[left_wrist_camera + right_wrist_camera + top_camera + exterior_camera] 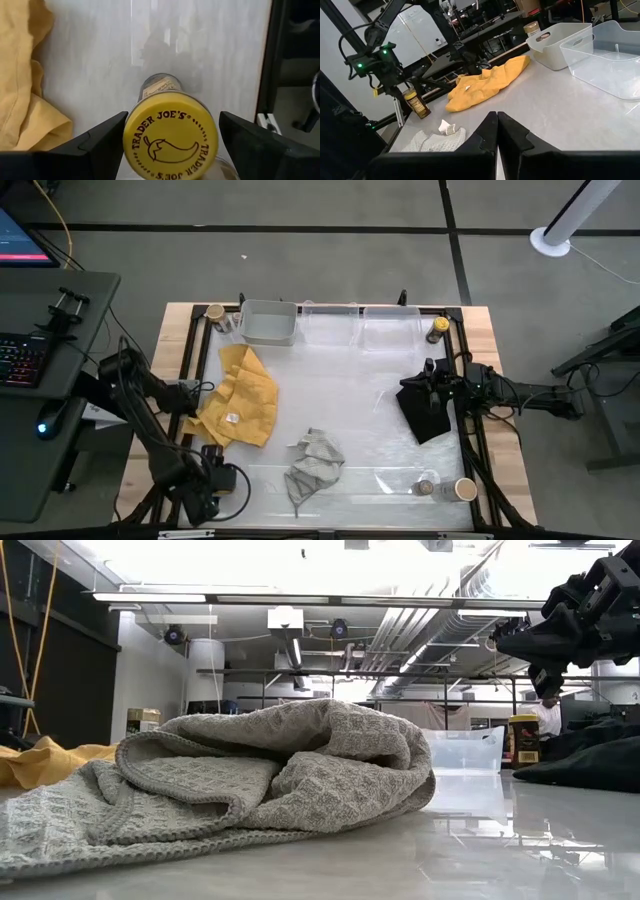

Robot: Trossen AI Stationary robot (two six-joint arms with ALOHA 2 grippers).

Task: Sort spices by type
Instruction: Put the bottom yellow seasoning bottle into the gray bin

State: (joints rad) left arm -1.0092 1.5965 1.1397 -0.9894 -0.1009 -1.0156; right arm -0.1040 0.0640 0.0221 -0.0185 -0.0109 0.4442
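Right now the left gripper (171,145) is open around a dark spice jar with a yellow top (170,138), its two fingers (100,142) at either side of the printed lid. In the right wrist view that same jar (416,104) stands beneath the left arm, on the table (350,390) at its front left corner. Just beside it lies the yellow cloth (240,395), and a little further along the front the grey cloth (313,465) sits crumpled.

Across the table the right gripper (497,131) is clenched with nothing between its fingers, hovering over the black cloth (425,412) near the right edge. Behind it, a second dark jar with a yellow top (437,329) stands at the back right corner, next to the clear bins (360,325). The grey bin (268,322) stands further left along the back edge, with a tan jar (214,314) beside it at the back left corner. At the front right corner, another tan jar (465,490) and a tiny clear jar (425,487) stand close together.
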